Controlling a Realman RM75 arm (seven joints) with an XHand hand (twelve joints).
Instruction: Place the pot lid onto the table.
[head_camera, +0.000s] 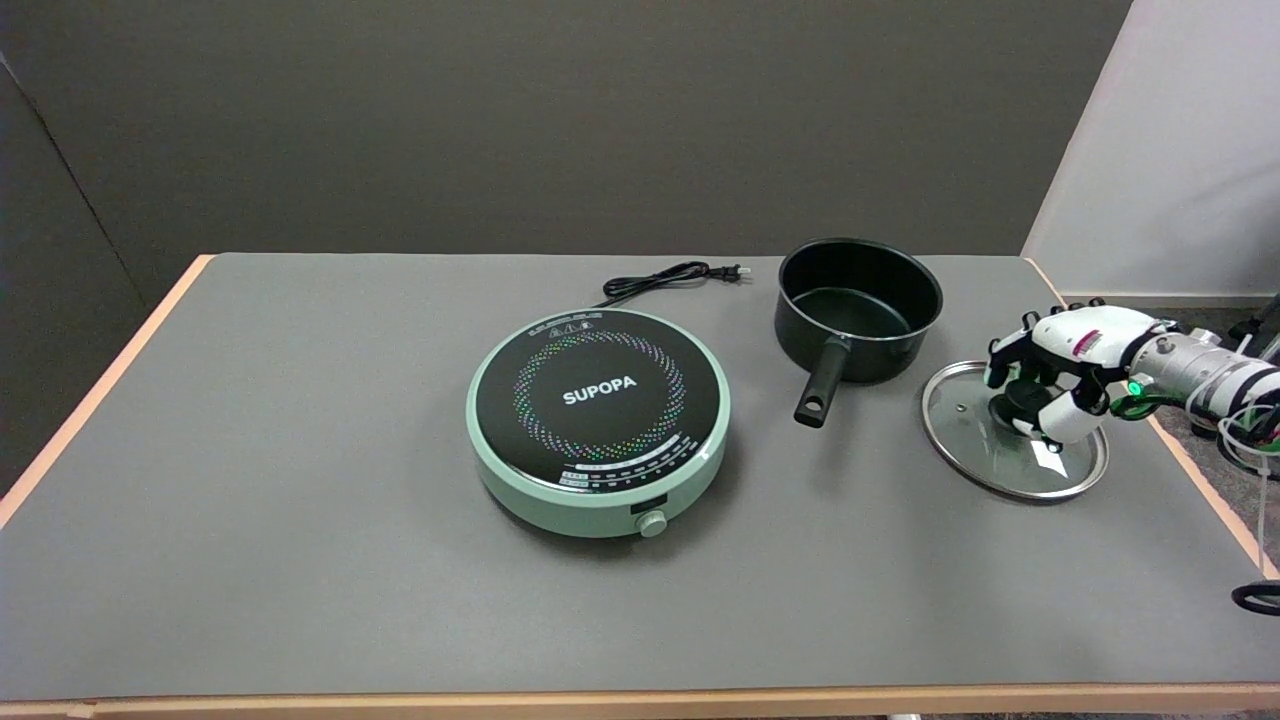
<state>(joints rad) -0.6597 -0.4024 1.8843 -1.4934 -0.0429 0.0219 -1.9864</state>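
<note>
The glass pot lid (1010, 445) lies flat on the grey table (300, 500), directly beneath the right hand (1050, 385). Fingers are curled around its black knob (1020, 400); whether they grip it firmly cannot be told. The black saucepan (858, 305) stands uncovered beyond the fingertips. Judgement: placement appears complete; release is in hand. Next move: spread fingers, lift straight up without dragging the lid.

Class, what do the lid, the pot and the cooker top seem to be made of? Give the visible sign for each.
Lid: clear glass, since the table shows through it, with a shiny, probably steel rim and a black knob, likely plastic.
Pot: dark metal with a glossy black coating; handle matte black, probably plastic.
Cooker top: smooth black glass or ceramic, in a mint-green, probably plastic body.
</note>
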